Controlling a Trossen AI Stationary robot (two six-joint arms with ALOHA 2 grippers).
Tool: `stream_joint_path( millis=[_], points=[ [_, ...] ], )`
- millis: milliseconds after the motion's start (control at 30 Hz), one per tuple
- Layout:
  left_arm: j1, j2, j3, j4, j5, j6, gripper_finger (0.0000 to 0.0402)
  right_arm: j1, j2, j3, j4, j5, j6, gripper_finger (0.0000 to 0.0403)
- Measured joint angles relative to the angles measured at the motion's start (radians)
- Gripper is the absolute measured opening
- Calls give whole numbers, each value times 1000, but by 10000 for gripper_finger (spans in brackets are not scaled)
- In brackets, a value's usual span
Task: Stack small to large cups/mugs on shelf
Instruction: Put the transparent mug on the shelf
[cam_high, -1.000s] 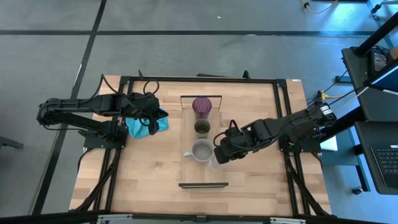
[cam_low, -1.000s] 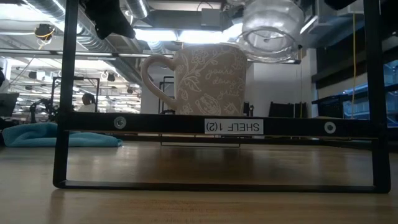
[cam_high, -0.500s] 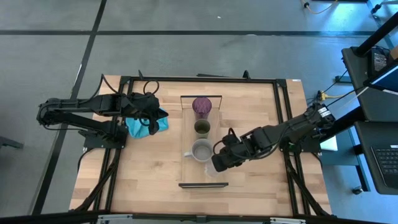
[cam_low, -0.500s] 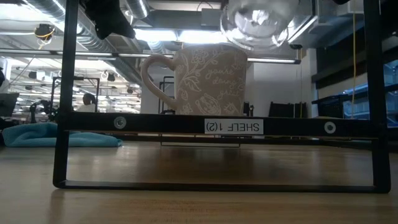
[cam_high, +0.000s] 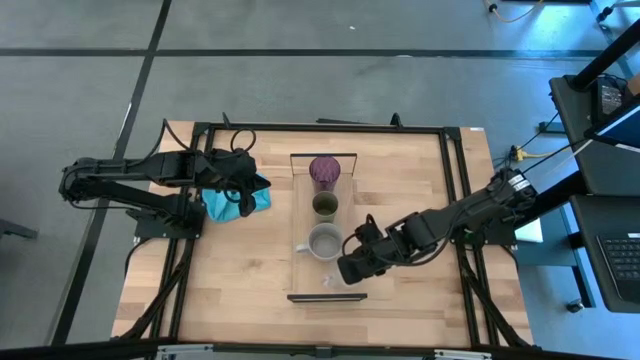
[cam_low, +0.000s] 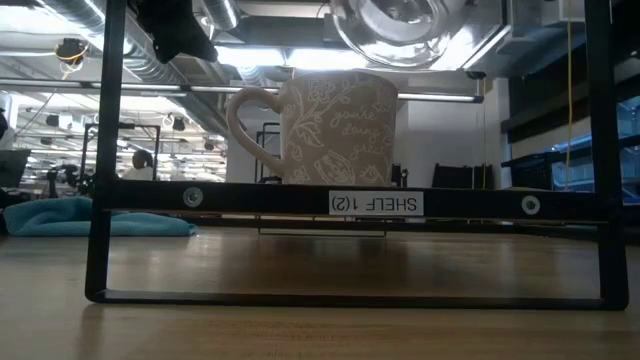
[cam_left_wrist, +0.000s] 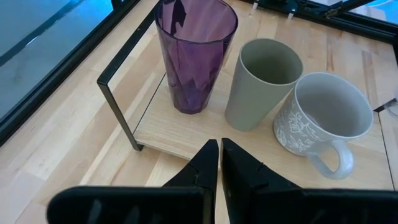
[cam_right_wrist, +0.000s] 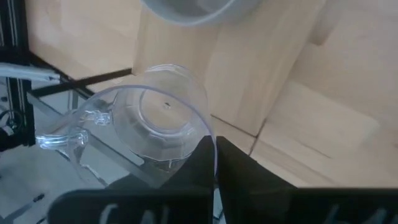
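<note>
Three cups stand on the shelf (cam_high: 305, 215) — the fourth is in the air.

The left gripper (cam_high: 243, 196) waits over the teal cloth (cam_high: 222, 203) at the tabletop's (cam_high: 240, 290) left edge, its jaws pressed together on nothing; out ahead of those jaws stand the purple tumbler (cam_left_wrist: 194, 53), the olive cup (cam_left_wrist: 262, 81) and the grey handled mug (cam_left_wrist: 323, 119) in a row on the board, tallest first. The right gripper (cam_high: 350, 270) holds the clear glass (cam_right_wrist: 155, 118) by its rim, jaws pinched narrow on the wall — the glass hangs just in front of them, above the shelf's free end beyond the mug, not yet set down. As I judge it, only that placing is left.
</note>
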Motion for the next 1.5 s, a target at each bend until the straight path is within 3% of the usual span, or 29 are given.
stream_joint_path(
  millis=[200, 667, 1067, 1200, 1333, 1500],
  points=[
    [0, 0, 0, -1, 0, 0, 14, -4, 40, 35, 24, -3, -26, 10],
    [0, 0, 0, -1, 0, 2, 14, -45, 186, 243, -109, -40, -138, 10],
    [-1, 0, 0, -2, 1, 0, 14, -48, 247, 256, -122, -66, -138, 10],
    [-3, 0, 0, 2, 76, -10, 14, -54, 258, 256, -117, -63, -139, 10],
    [-58, 0, 0, 3, 118, -37, 14, -66, 259, 256, -119, -55, -151, 10],
    [-203, 0, 0, 61, 106, -99, 14, -75, 259, 256, -118, -47, -169, 10]
  ],
)
